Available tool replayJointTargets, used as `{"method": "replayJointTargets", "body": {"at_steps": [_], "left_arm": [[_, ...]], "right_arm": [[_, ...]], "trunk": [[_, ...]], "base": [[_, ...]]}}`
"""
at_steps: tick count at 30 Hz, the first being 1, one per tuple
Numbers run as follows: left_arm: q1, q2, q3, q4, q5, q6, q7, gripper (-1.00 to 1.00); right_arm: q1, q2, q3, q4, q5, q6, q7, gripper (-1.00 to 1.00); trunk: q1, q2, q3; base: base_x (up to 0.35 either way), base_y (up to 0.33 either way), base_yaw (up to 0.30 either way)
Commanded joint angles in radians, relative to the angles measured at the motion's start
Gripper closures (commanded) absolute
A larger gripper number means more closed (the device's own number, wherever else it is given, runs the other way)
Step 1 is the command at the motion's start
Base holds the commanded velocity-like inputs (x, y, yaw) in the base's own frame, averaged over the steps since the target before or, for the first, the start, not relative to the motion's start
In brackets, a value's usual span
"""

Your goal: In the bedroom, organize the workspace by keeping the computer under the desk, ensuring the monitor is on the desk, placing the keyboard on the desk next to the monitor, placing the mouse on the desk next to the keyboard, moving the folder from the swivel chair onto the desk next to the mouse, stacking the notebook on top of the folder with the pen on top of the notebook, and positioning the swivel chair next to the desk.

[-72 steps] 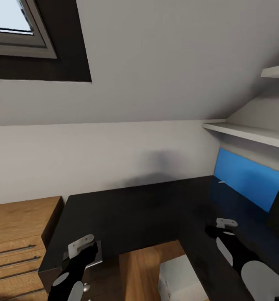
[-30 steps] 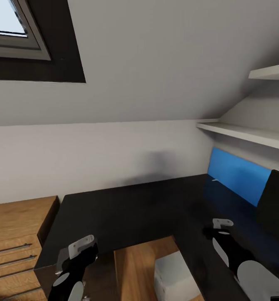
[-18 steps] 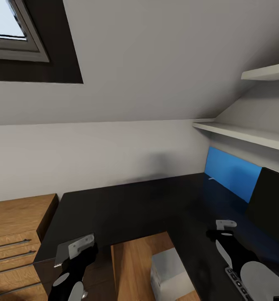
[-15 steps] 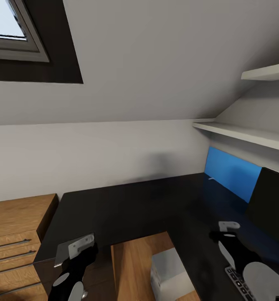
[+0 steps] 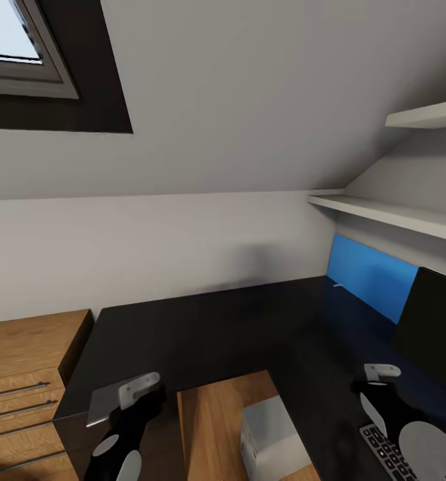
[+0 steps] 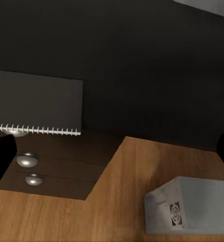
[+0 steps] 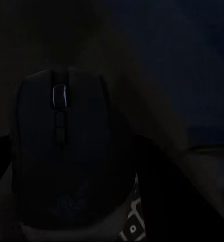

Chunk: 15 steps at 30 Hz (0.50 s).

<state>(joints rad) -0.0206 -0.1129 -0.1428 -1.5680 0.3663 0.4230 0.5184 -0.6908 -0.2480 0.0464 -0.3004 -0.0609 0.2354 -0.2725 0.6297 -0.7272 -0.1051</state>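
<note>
The glossy black desk (image 5: 346, 321) with its blue back panel runs along the right. On it stand the monitor (image 5: 433, 327) and the keyboard (image 5: 383, 457). A pale pen (image 5: 337, 286) lies by the panel. My right gripper (image 5: 381, 374) hovers above the keyboard's end, shut on the black mouse (image 7: 64, 151). The grey computer (image 5: 270, 434) (image 6: 192, 206) stands on the floor under the desk. The grey spiral notebook (image 5: 105, 404) (image 6: 36, 103) lies on the cabinet desk's corner. My left gripper (image 5: 141, 393) (image 6: 112, 154) hangs open just beside it. The folder and swivel chair are out of view.
The black cabinet desk (image 5: 203, 327) with silver knobs (image 6: 26, 160) meets the desk at the corner. A wooden drawer unit (image 5: 23, 361) stands at the left. White shelves (image 5: 390, 214) jut out above the blue panel, under the sloped ceiling with a skylight (image 5: 23, 47).
The view first turned right, bringing in the monitor and keyboard. In the last half second my right gripper moved right and down toward the keyboard. The left gripper shifted slightly right.
</note>
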Motion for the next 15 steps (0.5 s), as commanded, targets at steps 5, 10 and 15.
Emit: {"method": "replayJointTargets", "body": {"at_steps": [5, 10, 15], "left_arm": [[-0.001, -0.001, -0.015, -0.008, 0.009, 0.002, 0.009, -1.00], [-0.001, -0.001, -0.016, -0.009, 0.010, 0.002, 0.010, -1.00], [-0.001, -0.001, -0.016, -0.009, 0.010, 0.002, 0.010, -1.00]], "right_arm": [[-0.001, 0.001, 0.006, 0.002, -0.010, 0.007, -0.022, 1.00], [-0.001, 0.003, 0.007, 0.003, -0.008, 0.006, -0.023, 1.00], [-0.001, 0.004, 0.010, 0.003, -0.008, 0.003, -0.023, 1.00]], "trunk": [[0.020, -0.037, -0.018], [0.027, -0.051, -0.024], [0.027, -0.051, -0.024]], "base": [[0.000, 0.000, 0.000], [0.000, 0.000, 0.000], [0.000, 0.000, 0.000]]}}
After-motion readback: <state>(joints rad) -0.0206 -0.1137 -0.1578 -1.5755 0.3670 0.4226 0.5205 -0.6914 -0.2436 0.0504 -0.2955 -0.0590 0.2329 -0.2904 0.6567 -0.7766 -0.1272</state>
